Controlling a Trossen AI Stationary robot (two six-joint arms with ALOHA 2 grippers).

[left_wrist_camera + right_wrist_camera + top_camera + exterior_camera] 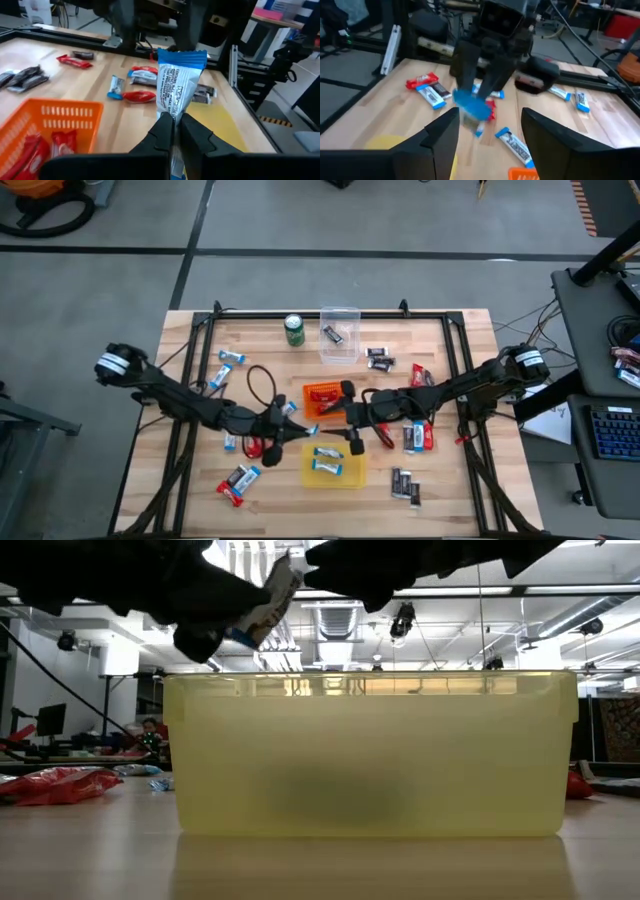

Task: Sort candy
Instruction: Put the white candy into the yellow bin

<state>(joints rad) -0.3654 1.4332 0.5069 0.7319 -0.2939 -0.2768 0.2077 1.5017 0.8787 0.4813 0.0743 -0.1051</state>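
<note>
My left gripper (pixel 283 416) is shut on a blue-and-white candy bar (pixel 177 82), held above the table between the orange bin (pixel 325 398) and the yellow bin (pixel 335 463). In the low view the bar (pixel 270 598) hangs tilted over the yellow bin's (pixel 370 755) left part. My right gripper (pixel 490 135) stands open with nothing between its fingers, facing the left gripper from the table's right side. Loose candy lies around the table: red (pixel 237 480), dark (pixel 405 485) and blue-and-white (pixel 230 358). My left gripper pinches one end of the blue-and-white bar (pixel 172 117) between its two fingers. The fingers come about level from the table's left side and lie across the steeply tilted bar. The bar sticks up from the fingertips, its blue far end (pixel 182 55) free, lifted clear of table and bins.
A green can (pixel 294 330) and a clear bin (pixel 340 330) holding a dark bar stand at the far edge. The orange bin holds red bars (pixel 30 147); the yellow bin holds blue-and-white ones. A black frame (pixel 455 330) rims the table.
</note>
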